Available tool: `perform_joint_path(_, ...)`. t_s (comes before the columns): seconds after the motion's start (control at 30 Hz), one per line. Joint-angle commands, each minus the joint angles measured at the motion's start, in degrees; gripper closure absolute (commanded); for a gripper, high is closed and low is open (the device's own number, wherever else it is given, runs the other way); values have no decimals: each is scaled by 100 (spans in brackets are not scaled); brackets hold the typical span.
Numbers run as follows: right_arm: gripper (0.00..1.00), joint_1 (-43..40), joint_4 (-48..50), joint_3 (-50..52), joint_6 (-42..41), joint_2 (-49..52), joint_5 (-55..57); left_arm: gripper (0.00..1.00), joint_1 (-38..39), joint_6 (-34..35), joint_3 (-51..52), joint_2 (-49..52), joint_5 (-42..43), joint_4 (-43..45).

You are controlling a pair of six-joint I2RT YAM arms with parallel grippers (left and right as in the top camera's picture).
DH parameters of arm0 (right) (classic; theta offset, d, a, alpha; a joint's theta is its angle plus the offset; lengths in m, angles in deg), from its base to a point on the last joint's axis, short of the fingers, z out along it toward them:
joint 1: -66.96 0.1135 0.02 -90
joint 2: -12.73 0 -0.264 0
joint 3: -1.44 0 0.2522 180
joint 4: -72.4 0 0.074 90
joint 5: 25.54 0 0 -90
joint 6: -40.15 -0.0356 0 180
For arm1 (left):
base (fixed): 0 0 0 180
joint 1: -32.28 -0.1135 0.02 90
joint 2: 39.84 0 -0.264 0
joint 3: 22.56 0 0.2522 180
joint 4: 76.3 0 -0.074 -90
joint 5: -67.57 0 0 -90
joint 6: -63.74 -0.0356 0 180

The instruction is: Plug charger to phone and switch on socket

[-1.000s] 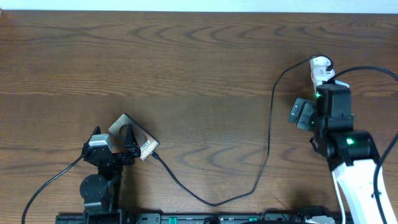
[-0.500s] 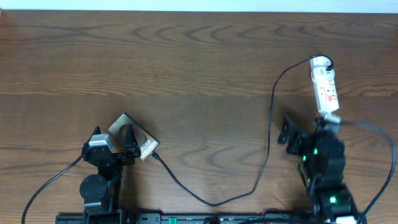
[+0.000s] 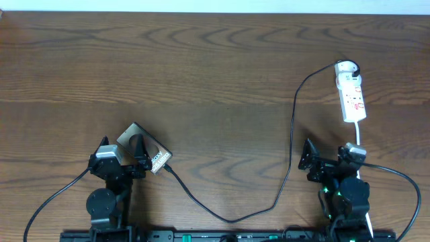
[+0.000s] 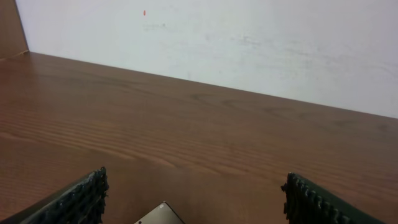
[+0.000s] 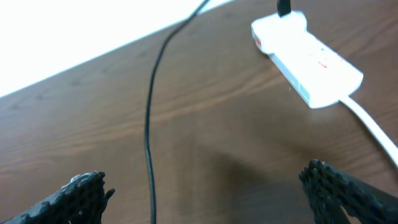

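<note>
**Blind spots from my seat**

My left end effector (image 3: 123, 149) hides part of the glossy dark slab phone (image 3: 157, 159). Where the thin black charger cable (image 3: 291, 134) meets it is too small to judge. Red marks on the white power strip (image 5: 308, 59) blur.

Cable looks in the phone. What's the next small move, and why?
Probably keep the left gripper still and settle the right one at rest: the charger tip already meets its end, the open fingers hold nothing, and the right gripper sits apart from the socket.
</note>
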Motion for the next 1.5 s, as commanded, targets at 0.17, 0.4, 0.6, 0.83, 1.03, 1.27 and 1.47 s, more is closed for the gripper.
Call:
perform_joint_path(0.17, 1, 2, 7, 28, 1152, -942, -46, 11, -42, -98, 48, -35, 118, -258)
perform_joint_path(0.4, 1, -35, -17, 31, 2321, -927, -323, 11, -42, -98, 48, -35, 118, -256)
perform_joint_path(0.6, 1, -35, -15, 31, 2437, -927, -313, 12, -42, -98, 48, -35, 118, -258)
perform_joint_path(0.83, 1, -35, -7, 31, 2437, -927, -315, 12, -42, -98, 48, -35, 118, -258)
perform_joint_path(1.03, 1, -33, -7, 31, 2437, -927, -315, 12, -42, -98, 48, -35, 118, -256)
perform_joint_path(1.27, 1, -33, -7, 31, 2437, -927, -315, 12, -42, -98, 48, -35, 118, -256)
perform_joint_path(1.47, 1, -33, -7, 31, 2437, -927, -313, 12, -42, -98, 48, -35, 118, -256)
